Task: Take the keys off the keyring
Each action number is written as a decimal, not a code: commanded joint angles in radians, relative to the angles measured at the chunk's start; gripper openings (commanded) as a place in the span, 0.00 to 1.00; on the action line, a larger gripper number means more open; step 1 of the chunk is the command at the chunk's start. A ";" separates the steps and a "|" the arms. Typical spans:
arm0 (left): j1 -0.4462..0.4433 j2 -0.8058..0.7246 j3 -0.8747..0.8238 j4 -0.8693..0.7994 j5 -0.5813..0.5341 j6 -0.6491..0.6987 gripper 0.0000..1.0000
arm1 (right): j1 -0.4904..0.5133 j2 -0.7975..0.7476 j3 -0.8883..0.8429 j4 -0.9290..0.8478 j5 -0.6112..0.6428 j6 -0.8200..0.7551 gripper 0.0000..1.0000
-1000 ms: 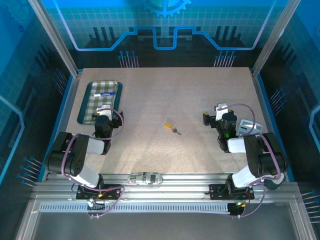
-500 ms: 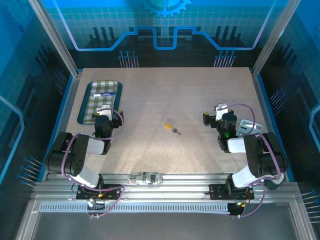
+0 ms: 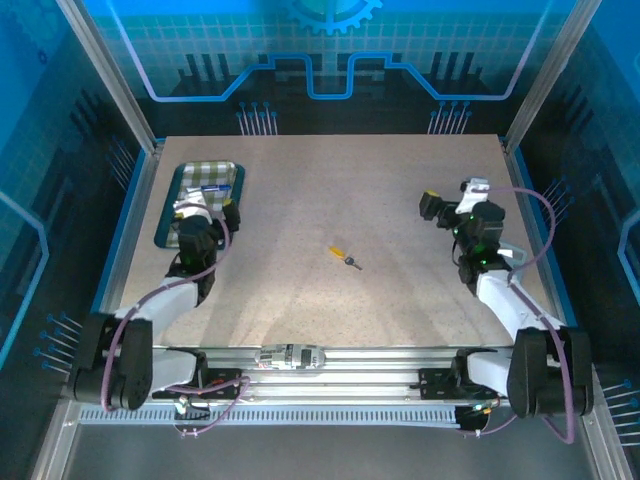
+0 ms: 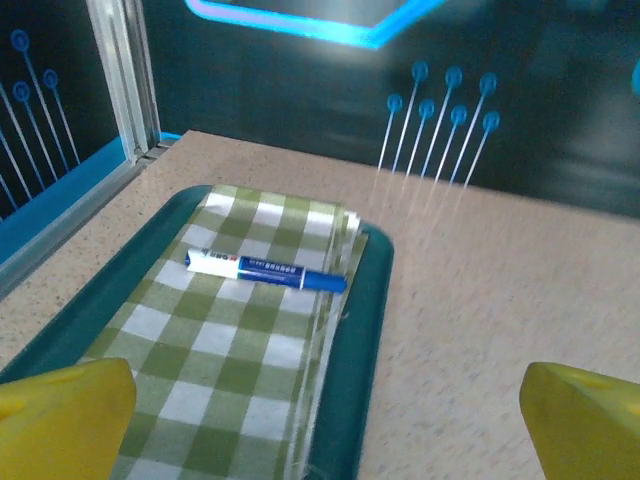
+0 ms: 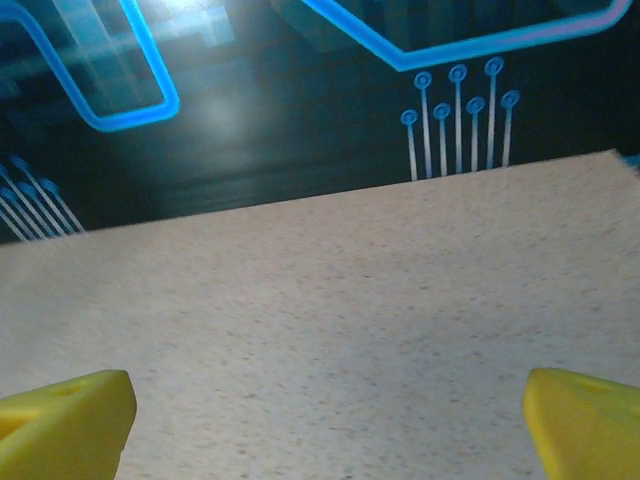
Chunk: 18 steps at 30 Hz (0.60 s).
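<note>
A tiny dark grey key [image 3: 354, 263] lies mid-table, joined to a small yellow-orange keyring [image 3: 339, 252] at its upper left. My left gripper [image 3: 202, 211] is far to their left, over the near end of the green tray, open with nothing between its yellow fingertips [image 4: 62, 420]. My right gripper [image 3: 450, 205] is to the right of the key and further back, open over bare table, yellow fingertips [image 5: 585, 425] wide apart. Neither gripper touches the key or keyring.
A teal tray [image 3: 178, 196] with a green checked cloth [image 4: 230, 330] and a blue-and-white pen [image 4: 265, 270] sits at the back left. Metal frame posts and blue walls ring the table. A rail with a small metal part [image 3: 290, 356] runs along the near edge.
Both arms have stretched forward from their folded poses: the left gripper moved up over the tray, the right gripper moved back and to the right. Key and keyring have not moved.
</note>
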 commanded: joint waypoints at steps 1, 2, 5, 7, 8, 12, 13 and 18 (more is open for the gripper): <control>0.044 -0.046 0.032 -0.160 0.159 -0.246 0.99 | -0.012 0.077 0.065 -0.152 -0.348 0.158 0.92; 0.045 -0.049 0.031 -0.157 0.215 -0.269 0.99 | 0.015 0.085 0.072 -0.155 -0.370 0.155 0.84; 0.038 -0.034 0.033 -0.138 0.429 -0.328 0.90 | 0.117 0.118 0.115 -0.251 -0.334 0.149 0.70; 0.019 -0.012 0.048 -0.155 0.543 -0.359 0.83 | 0.170 0.177 0.159 -0.318 -0.337 0.159 0.65; 0.002 -0.002 0.057 -0.173 0.577 -0.371 0.81 | 0.189 0.216 0.178 -0.337 -0.356 0.162 0.62; -0.074 0.032 0.078 -0.230 0.632 -0.381 0.73 | 0.283 0.352 0.244 -0.388 -0.368 0.135 0.48; -0.089 0.035 0.078 -0.234 0.642 -0.379 0.72 | 0.306 0.376 0.261 -0.401 -0.366 0.126 0.47; -0.140 0.038 0.071 -0.249 0.648 -0.382 0.70 | 0.374 0.514 0.348 -0.431 -0.381 0.140 0.39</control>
